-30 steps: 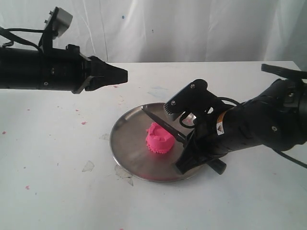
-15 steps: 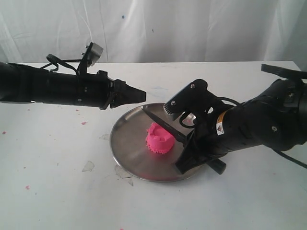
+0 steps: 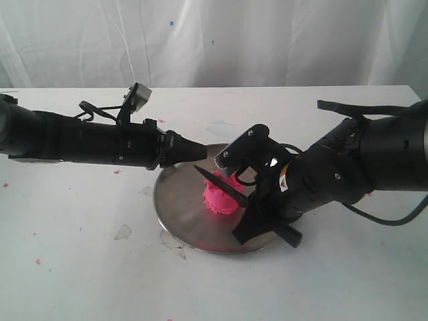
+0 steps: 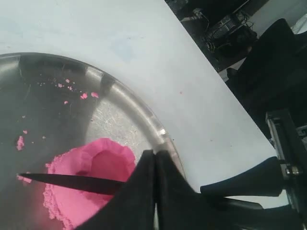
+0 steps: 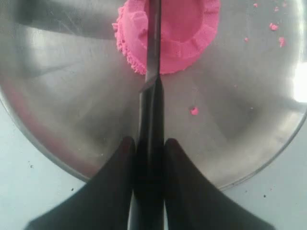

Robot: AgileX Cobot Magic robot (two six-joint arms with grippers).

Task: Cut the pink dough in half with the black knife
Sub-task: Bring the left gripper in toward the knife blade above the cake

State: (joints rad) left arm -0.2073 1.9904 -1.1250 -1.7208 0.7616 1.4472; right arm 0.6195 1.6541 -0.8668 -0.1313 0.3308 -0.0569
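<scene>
The pink dough [image 3: 221, 196] is one squat cylinder with a dented top, sitting on the steel plate [image 3: 175, 200]. My right gripper [image 3: 253, 199] is shut on the handle of the black knife [image 3: 219, 183], whose blade lies across the top of the dough [image 5: 184, 33]. The blade [image 5: 154, 43] runs over the dough's middle in the right wrist view. My left gripper [image 3: 202, 152] is shut and empty, its tip over the plate's far rim, just behind the dough [image 4: 91, 179]. The knife [image 4: 72, 181] crosses the dough in the left wrist view.
Tiny pink specks [image 4: 88, 95] lie on the plate [image 4: 124, 98] and the white table [image 3: 80, 254]. Clear scraps [image 3: 122, 232] rest on the table left of the plate. A white cloth [image 3: 214, 40] hangs behind the table.
My left arm has swung right and down, bringing its shut tip over the plate's far rim. My right arm has shifted left, lowering the knife onto the dough.
</scene>
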